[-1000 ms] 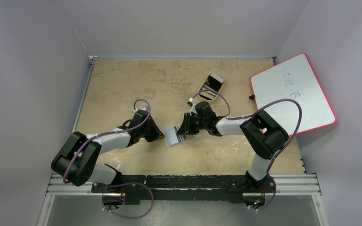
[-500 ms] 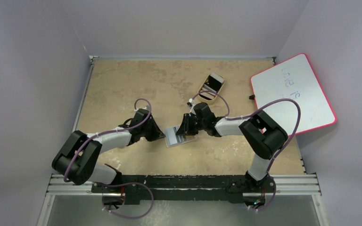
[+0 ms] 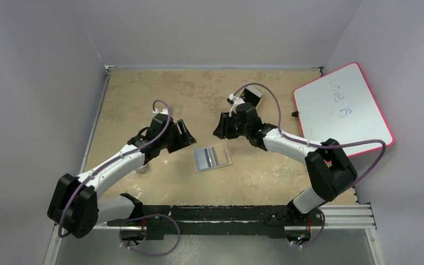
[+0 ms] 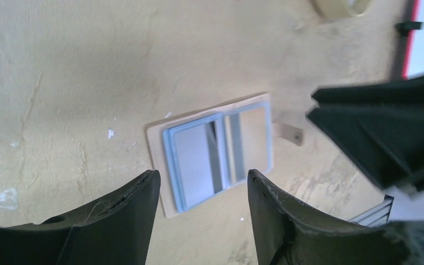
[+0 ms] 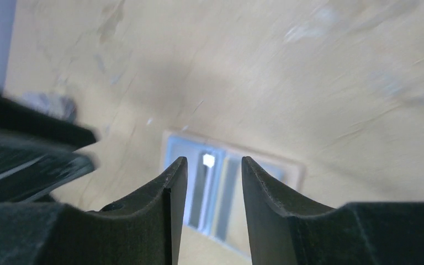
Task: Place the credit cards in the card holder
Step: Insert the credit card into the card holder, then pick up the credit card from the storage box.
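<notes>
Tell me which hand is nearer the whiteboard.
Right. The right hand hovers left of the whiteboard; the left hand sits further left, past the card holder's left edge.

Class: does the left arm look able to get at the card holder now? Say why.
Probably yes: the card holder lies uncovered near the open left gripper, with the right gripper off it.

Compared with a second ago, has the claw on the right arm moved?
Yes. The right gripper has pulled away from the card holder, which stayed put, toward the far edge of the table.
</notes>
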### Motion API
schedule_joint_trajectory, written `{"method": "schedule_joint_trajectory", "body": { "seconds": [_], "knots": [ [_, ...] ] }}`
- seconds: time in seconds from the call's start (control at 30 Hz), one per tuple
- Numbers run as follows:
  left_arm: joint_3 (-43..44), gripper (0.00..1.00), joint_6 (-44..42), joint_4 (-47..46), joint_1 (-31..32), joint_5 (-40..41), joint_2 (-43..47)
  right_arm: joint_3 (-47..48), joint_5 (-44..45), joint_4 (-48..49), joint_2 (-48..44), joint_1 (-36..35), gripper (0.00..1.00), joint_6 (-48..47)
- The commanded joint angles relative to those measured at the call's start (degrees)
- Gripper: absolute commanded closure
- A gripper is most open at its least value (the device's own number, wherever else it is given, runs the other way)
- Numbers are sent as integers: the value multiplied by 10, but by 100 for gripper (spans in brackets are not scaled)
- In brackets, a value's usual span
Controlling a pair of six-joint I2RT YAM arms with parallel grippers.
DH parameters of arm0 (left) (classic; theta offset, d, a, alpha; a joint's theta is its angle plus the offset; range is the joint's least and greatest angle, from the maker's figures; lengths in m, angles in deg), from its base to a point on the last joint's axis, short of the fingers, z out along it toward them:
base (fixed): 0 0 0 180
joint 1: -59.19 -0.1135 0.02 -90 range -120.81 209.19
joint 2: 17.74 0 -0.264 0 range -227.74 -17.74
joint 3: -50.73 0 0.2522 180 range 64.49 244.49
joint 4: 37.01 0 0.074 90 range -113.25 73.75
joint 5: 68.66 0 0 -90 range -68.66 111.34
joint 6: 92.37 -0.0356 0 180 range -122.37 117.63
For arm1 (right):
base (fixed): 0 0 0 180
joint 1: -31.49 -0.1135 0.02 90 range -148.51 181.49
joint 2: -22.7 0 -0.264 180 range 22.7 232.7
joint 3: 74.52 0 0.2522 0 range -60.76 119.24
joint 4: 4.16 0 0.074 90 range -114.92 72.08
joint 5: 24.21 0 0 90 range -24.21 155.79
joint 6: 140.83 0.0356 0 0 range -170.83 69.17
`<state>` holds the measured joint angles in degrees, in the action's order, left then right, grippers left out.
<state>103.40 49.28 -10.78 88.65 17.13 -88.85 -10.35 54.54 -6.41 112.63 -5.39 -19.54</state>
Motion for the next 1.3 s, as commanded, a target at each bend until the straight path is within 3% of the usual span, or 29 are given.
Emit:
{"method": "schedule_joint_trajectory", "body": {
  "seconds": [0.0,0.2,0.27,0.63,0.97,1.27],
  "knots": [
    [81,41,-82,76,3,33,62,84,87,-66,-13,47,55,-113],
    [141,37,-162,135,4,20,102,218,214,-149,38,98,50,-215],
    [147,31,-186,144,3,15,113,256,249,-157,62,113,49,-246],
    [107,28,-248,146,3,47,156,409,381,-169,221,164,47,-408],
    [110,28,-258,155,3,37,172,428,376,-151,284,174,45,-527],
    [107,28,-261,152,2,29,178,471,387,-158,331,174,42,-553]
  ]
}}
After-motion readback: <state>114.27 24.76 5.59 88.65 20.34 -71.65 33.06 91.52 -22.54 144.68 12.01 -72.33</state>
